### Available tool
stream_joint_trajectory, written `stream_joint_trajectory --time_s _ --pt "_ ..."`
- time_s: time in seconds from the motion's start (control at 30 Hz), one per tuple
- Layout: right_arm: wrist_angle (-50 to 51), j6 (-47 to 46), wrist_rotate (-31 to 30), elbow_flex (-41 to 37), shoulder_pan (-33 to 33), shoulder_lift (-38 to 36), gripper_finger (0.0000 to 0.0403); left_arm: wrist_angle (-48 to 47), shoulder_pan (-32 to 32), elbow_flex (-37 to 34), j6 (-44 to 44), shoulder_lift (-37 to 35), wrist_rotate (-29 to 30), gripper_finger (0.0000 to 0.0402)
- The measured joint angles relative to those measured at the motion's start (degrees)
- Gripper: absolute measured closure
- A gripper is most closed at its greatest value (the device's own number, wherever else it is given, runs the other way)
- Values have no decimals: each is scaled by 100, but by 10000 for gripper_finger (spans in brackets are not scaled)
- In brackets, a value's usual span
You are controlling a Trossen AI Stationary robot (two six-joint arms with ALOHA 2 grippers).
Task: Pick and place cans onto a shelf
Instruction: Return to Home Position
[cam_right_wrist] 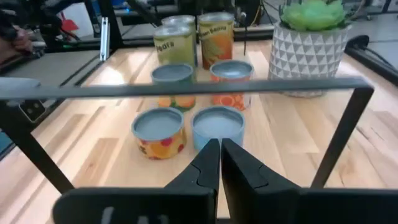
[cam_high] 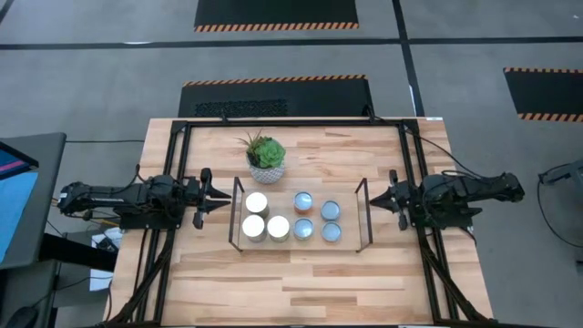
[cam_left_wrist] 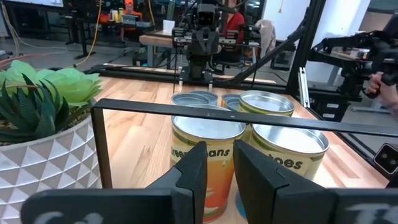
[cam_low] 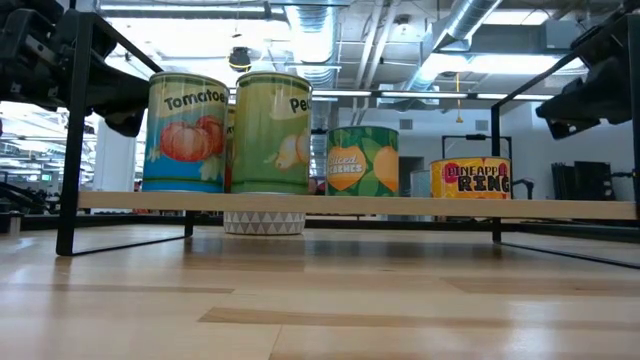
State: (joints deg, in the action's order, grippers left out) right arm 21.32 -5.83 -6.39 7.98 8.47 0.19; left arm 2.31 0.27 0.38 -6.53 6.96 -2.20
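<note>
On the shelf [cam_high: 301,244] stand seven cans [cam_high: 256,202], so placing looks finished. Beyond its ends, the left gripper [cam_high: 224,198] waits narrowly parted and empty; the right gripper [cam_high: 372,201] is nearly closed, empty.

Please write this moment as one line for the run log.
cans: all seven on shelf | left gripper: empty, outside shelf's left end | right gripper: empty, outside right end | plant: behind shelf
</note>
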Motion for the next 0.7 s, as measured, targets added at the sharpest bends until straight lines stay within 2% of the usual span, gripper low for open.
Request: stream_joint_trajectory --time_s 0.27,0.4,0.7 --pt "114 93 4 -4 0 -3 360 1 0 0 -148 0 2 333" --pt "-344 98 9 -186 7 3 360 28 0 -2 -155 0 6 333" --pt "-351 106 19 -192 7 -7 360 -5 0 0 -318 2 4 333"
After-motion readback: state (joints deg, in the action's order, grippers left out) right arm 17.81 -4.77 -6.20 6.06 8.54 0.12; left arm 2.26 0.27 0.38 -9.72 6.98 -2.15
